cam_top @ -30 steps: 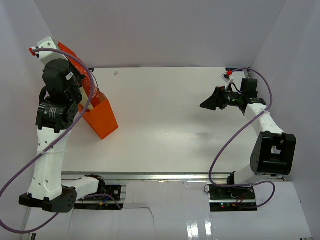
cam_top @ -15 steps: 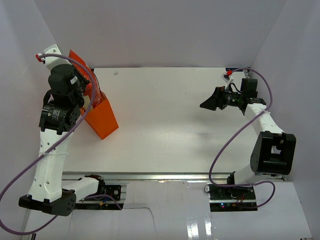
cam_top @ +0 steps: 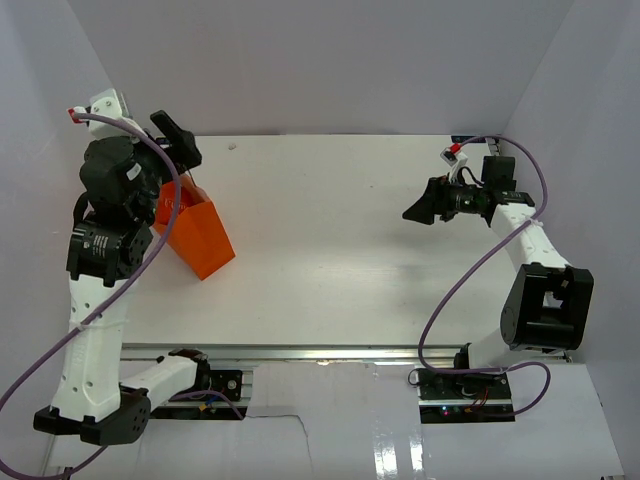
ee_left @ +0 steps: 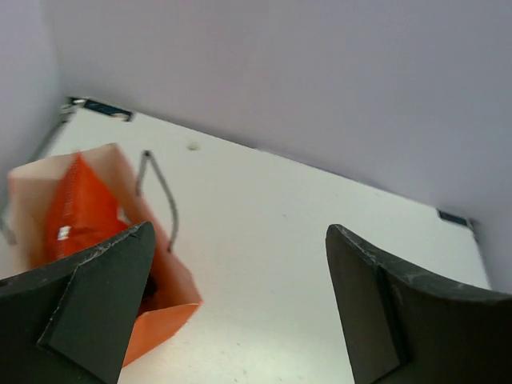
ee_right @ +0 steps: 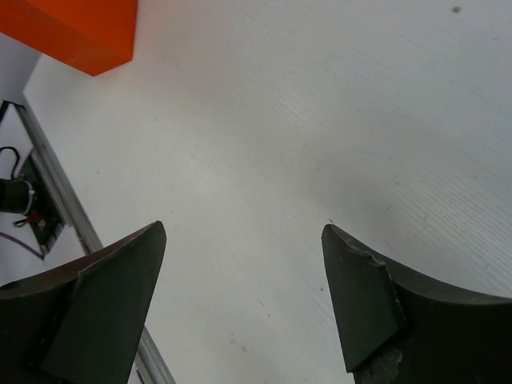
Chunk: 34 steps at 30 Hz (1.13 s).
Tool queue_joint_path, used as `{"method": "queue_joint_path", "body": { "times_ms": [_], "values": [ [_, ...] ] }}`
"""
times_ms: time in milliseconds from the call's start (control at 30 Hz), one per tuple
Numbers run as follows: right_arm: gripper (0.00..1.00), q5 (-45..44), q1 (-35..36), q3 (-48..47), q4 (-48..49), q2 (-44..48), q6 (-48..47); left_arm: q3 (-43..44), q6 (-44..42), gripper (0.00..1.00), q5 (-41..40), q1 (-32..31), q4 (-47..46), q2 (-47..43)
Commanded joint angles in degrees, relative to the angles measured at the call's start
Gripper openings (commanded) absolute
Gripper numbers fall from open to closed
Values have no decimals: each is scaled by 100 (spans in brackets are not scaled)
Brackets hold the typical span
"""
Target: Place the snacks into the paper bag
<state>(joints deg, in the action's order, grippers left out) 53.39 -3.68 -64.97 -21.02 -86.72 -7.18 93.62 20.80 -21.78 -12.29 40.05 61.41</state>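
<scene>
The orange paper bag [cam_top: 205,240] stands at the table's left, its mouth open toward my left arm. In the left wrist view the paper bag [ee_left: 172,280] shows its peach inside, and the red-orange crisp bag [ee_left: 76,208] lies in it. My left gripper [cam_top: 172,165] hangs open just above the bag's mouth with nothing between its fingers; in its own view the left gripper [ee_left: 240,228] frames bare table beside the bag. My right gripper [cam_top: 415,205] is open and empty over the right side; the right gripper [ee_right: 244,227] looks across the table to the bag's corner [ee_right: 80,28]. The other snacks are out of view.
White walls close in the table at the back and on both sides. The bag's thin grey handle [ee_left: 160,192] sticks up from its rim. A metal rail [cam_top: 300,352] runs along the near edge, with the arm bases in front of it.
My left gripper has opened and let go of the crisp bag, which stood up out of the paper bag before and has dropped inside. The right arm has barely moved.
</scene>
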Motion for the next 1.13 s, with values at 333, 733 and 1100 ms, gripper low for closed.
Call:
{"method": "queue_joint_path", "body": {
  "times_ms": [333, 733, 1100],
  "values": [
    [90, -3097, 8, -420, -904, 1192, -1910, -2786, 671, 98, 5931, -45, -1992, -708],
    [90, -3510, -10, -95, -896, 2377, -1559, -4423, 795, 98, 5817, -80, -2239, -1658],
    [90, -3925, -10, 555, -254, 3143, -706, -4572, 601, 98, 5580, -80, -1862, -1992]
  ]
}}
